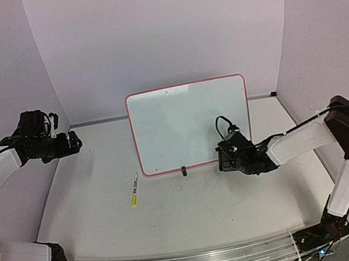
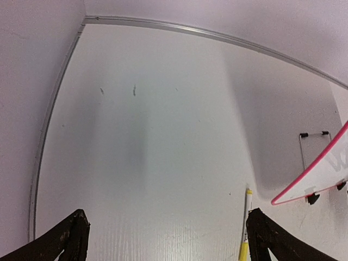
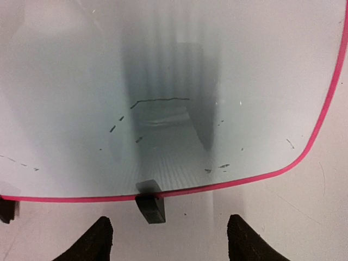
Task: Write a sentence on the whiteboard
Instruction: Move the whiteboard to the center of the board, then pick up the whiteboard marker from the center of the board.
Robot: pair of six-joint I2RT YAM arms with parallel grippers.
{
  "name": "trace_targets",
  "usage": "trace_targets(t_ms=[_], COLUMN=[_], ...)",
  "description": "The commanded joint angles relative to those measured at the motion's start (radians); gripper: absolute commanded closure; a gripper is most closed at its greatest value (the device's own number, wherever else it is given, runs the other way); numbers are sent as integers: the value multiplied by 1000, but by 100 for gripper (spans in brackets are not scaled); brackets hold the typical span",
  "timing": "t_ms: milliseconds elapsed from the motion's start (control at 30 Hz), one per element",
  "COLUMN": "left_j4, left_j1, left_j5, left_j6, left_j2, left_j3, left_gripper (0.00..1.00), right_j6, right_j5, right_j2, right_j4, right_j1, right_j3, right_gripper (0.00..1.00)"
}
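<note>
The whiteboard (image 1: 190,124), white with a pink border, stands upright at the middle back on black clip feet (image 1: 184,171). My right gripper (image 1: 222,159) hovers just in front of its lower right part, open and holding nothing. In the right wrist view the open gripper (image 3: 168,239) faces the board (image 3: 244,65) and one clip foot (image 3: 149,206). Only a thin dark line and a few dashes (image 3: 163,99) show there; I cannot read any sentence. My left gripper (image 1: 76,142) is far left, open and empty, as the left wrist view (image 2: 166,239) confirms.
A yellow-capped marker (image 1: 134,190) lies on the table in front of the board's left corner, also beside my left gripper's right finger (image 2: 247,223). The board's corner (image 2: 326,168) and a wire stand (image 2: 314,134) show at right. Flat purple walls stand at the table's back and sides.
</note>
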Motion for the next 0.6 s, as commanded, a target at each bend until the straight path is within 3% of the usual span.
trace_targets(t_ms=[0,167,267,567], left_j4=[-74,-32,-1,147], left_j1=[-104,-196,-322,-517], left_j5=[-71,-55,-68,14], left_j6=[-71,-254,-368,-469], left_j2=[21,-24,-20,80], left_j3=[30,-109,-179,-293], left_gripper=[1,1,0,5], right_j6=[1,-36,-55,-56], right_j5=[-87,-125,-135,-208], right_j2=[-153,-338,-404,-467], right_j4=[-50,-124,-186,-226], right_j1=[3,1,-12,-39], right_j3=[-79,-143,-147,-127], right_gripper=[25,15,13,12])
